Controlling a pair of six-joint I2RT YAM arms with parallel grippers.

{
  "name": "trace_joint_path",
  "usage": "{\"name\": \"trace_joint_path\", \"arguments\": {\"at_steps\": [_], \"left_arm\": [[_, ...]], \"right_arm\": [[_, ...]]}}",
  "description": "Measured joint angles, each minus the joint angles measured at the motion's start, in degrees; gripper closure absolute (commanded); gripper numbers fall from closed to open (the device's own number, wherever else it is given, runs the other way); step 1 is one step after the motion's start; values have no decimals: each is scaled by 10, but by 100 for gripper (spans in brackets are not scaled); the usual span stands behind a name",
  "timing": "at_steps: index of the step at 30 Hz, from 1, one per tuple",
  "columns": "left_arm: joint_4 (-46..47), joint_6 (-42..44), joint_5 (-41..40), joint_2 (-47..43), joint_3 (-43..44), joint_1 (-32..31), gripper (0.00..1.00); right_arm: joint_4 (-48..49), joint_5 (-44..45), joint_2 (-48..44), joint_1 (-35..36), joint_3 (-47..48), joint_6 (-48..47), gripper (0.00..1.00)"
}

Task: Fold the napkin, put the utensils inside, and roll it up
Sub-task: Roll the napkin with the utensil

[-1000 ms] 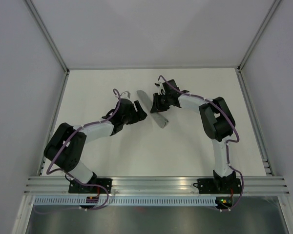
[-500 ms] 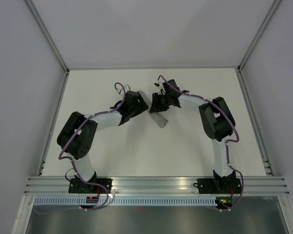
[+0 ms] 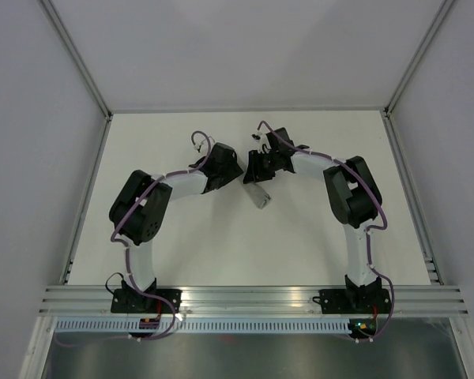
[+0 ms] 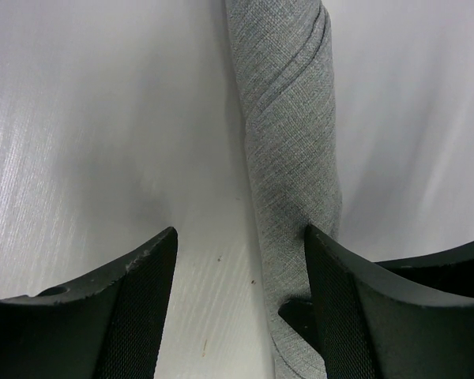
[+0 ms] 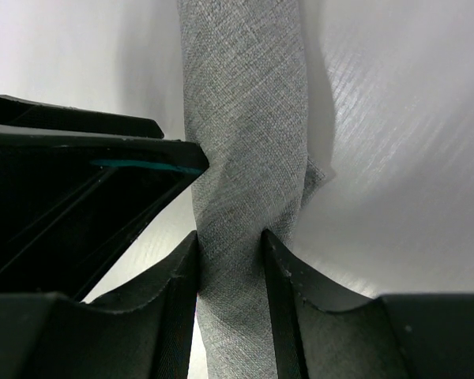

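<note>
The napkin (image 3: pixel 259 196) lies on the tabletop (image 3: pixel 221 253) as a tight grey roll, just toward 12 o'clock from the centre, its length running about 11 to 5 o'clock. No utensils show; I'd guess they're wrapped inside. The right gripper (image 5: pixel 231 237) pinches the roll, a finger against each side. The left gripper (image 4: pixel 241 237) stands spread, only one finger touching cloth. To finish well, I'd release gently and lift straight up, so the outer wrap doesn't spring loose.

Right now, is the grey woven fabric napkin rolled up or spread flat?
Rolled: the grey fabric napkin forms a narrow tube, with diagonal wrap edges visible along it in the left wrist view.
</note>
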Motion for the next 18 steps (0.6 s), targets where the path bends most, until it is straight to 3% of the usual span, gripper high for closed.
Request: {"name": "trace_joint_path", "arguments": {"at_steps": [18], "left_arm": [[-58, 2, 3, 60, 101, -2, 28]], "right_arm": [[-51, -36, -88, -31, 3, -49, 50]]}}
